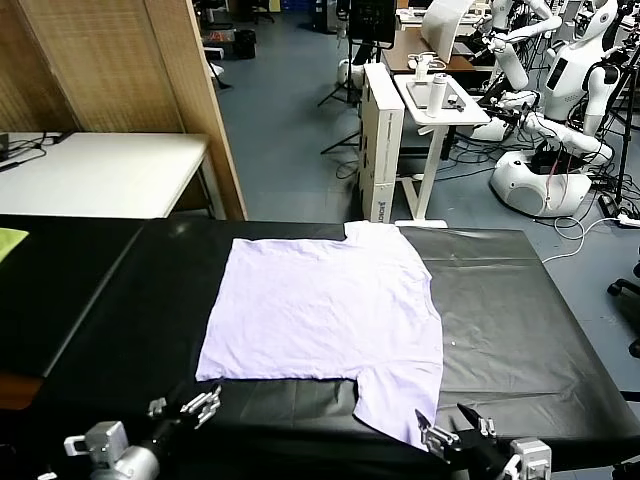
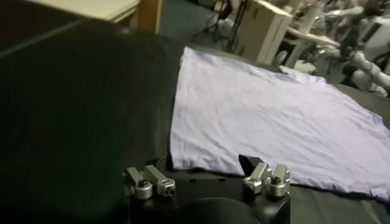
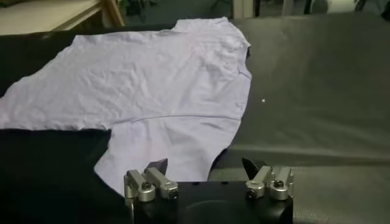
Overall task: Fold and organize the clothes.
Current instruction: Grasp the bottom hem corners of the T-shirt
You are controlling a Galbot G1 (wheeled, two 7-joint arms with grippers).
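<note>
Both the left end effector (image 1: 200, 405) and right end effector (image 1: 452, 432) gape wide, empty, beside the T-shirt (image 1: 330, 310).

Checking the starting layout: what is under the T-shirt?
The T-shirt lies flat on the black table cover, which shows all around it. Whether anything else lies beneath the shirt cannot be seen.

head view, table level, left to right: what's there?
Yellow-green cloth scrap at the far left edge → left end effector at the near edge → lavender T-shirt spread flat → right end effector at the near edge, by the shirt's near sleeve.
</note>
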